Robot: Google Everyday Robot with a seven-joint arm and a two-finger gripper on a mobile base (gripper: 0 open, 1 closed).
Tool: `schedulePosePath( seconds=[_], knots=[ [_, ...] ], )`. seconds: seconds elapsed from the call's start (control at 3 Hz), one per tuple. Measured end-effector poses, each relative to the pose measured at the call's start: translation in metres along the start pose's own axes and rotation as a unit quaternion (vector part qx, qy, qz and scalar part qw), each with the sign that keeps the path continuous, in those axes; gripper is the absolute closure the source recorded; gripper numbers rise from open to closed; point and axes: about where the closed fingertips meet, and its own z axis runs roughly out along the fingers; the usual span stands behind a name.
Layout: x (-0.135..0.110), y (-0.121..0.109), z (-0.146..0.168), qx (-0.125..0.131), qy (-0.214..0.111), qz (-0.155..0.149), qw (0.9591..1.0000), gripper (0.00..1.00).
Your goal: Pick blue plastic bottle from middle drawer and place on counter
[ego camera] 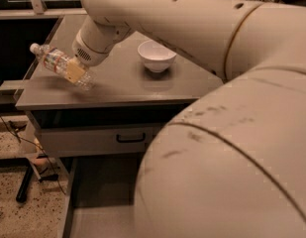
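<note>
The blue plastic bottle (57, 63) is clear with a white cap and a red-blue label band. It is tilted, cap up and to the left, just over the left part of the counter (123, 83). My gripper (76, 73) is shut on the bottle's lower half, with a yellowish finger pad (72, 72) against it. The middle drawer (100, 192) is pulled open below the cabinet, and what shows of its grey floor is bare. My arm hides its right side.
A white bowl (156, 56) stands on the counter right of the gripper. A shut grey drawer front with a black handle (130, 138) sits under the counter. My large arm fills the right and lower right. A black stand leg (25, 182) is on the speckled floor at left.
</note>
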Motion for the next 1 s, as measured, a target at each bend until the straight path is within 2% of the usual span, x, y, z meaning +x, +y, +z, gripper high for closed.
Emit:
schedulePosePath(
  seconds=[0.33, 0.67, 1.0],
  knots=[
    [-0.0003, 0.0020, 0.0044, -0.008, 0.007, -0.003, 0.9999, 1.00],
    [-0.0005, 0.0020, 0.0040, -0.008, 0.007, -0.003, 0.9999, 0.85],
    [-0.0005, 0.0020, 0.0040, -0.008, 0.007, -0.003, 0.9999, 0.60]
  ],
)
